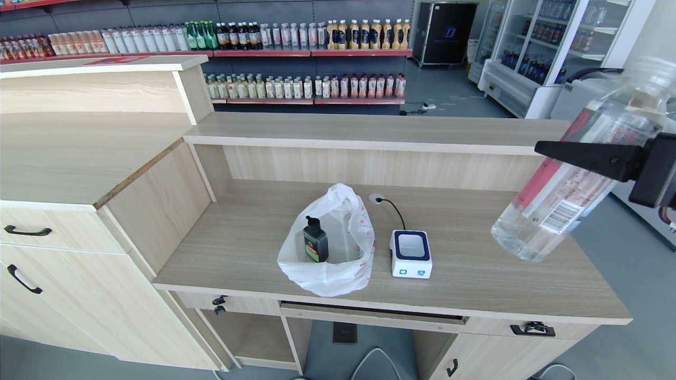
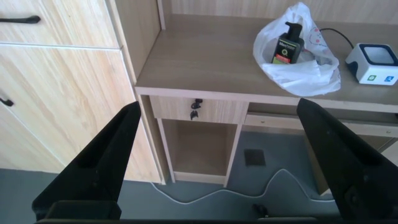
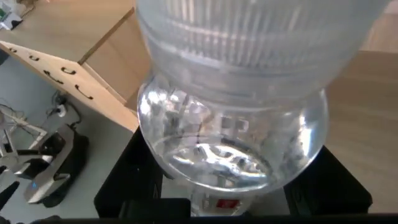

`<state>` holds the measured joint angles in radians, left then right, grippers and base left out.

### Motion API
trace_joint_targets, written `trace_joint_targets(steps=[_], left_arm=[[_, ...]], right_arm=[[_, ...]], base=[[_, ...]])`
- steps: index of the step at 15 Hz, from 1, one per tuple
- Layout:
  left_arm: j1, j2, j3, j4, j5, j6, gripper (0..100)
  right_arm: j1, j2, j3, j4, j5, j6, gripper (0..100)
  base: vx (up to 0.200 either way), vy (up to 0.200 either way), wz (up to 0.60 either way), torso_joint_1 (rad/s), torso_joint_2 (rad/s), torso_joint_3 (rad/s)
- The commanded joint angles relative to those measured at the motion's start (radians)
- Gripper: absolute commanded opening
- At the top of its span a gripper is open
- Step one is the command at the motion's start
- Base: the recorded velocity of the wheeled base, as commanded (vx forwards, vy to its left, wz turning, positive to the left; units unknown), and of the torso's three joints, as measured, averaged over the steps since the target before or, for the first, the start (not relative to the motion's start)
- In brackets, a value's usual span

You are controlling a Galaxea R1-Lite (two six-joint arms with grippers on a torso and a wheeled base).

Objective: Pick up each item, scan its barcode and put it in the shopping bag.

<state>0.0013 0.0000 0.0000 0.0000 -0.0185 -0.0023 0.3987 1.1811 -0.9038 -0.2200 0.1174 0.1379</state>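
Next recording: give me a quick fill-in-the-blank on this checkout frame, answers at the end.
The right gripper is ____ on the clear bottle. The dark pump bottle stands ____ the shopping bag. The scanner sits on the counter, on the robot's ____ side of the bag. The left gripper is ____.
Missing: shut; inside; right; open.

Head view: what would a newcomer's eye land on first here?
The clear bottle, held tilted in the right gripper at the view's right, over the right end of the counter, with its barcode showing. Next, the white shopping bag at the counter's middle with a dark pump bottle standing inside, and the white scanner just to its right.
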Motion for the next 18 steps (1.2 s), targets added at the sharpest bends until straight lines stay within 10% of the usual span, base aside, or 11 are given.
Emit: trace_joint_targets(steps=[1,8,18], left_arm=[[0.000,0.002,0.000,0.000,0.000,-0.001,100],[0.000,0.002,0.000,0.000,0.002,-0.001,100],[0.000,0.002,0.000,0.000,0.000,-0.001,100]], right_arm=[[-0.124,0.146,0.054,-0.088,-0.024,-0.161,0],[-0.339,0.344,0.306,-0.541,-0.082,-0.784,0],[-0.353,0.684,0.335,-1.153,0.036,-1.054,0]], base=[[0.000,0.000,0.00,0.000,0.00,0.000],[0.000,0.000,0.00,0.000,0.00,0.000],[0.000,0.000,0.18,0.001,0.00,0.000]])
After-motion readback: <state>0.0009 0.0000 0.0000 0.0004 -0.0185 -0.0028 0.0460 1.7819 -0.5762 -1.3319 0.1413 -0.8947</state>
